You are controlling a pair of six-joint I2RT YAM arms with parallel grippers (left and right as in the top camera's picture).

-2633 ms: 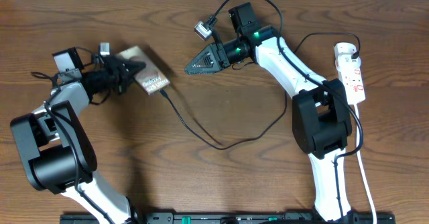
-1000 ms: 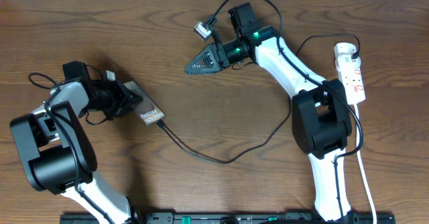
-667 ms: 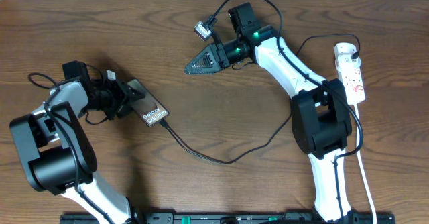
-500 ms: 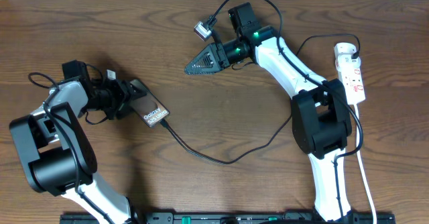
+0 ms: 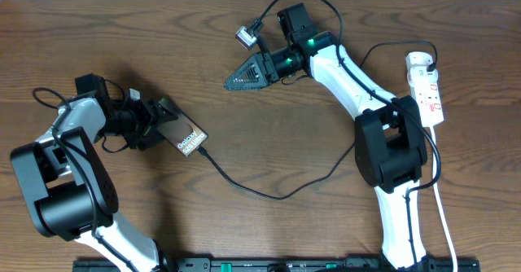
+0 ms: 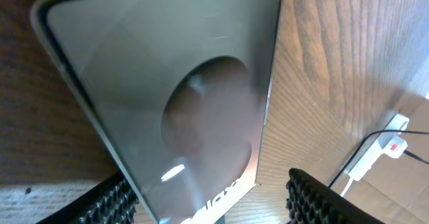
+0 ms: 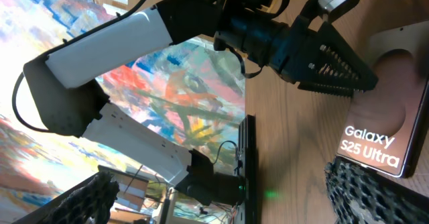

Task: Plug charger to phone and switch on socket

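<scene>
The phone [image 5: 186,133] lies on the wooden table at the left, its white lettering facing up. The black charger [image 5: 269,194] loops across the table, and its plug tip [image 5: 203,151] sits at the phone's lower end. My left gripper [image 5: 161,123] is open and straddles the phone's other end. In the left wrist view the phone [image 6: 188,96] fills the frame between the left gripper [image 6: 214,207] fingers, and the right finger stands clear of it. The right gripper [image 5: 229,81] hovers open and empty at top centre. The white socket [image 5: 429,89] lies at far right.
A white cord [image 5: 444,207] runs from the socket down the right side, past the right arm's base [image 5: 391,154]. A dark rail [image 5: 269,265] lines the front edge. The right wrist view shows the phone [image 7: 395,96] and the left gripper [image 7: 365,83] beyond the right gripper [image 7: 231,200].
The left gripper carried the phone down and toward the left arm, then opened around it. The cable trailed along. The right arm stayed still.
</scene>
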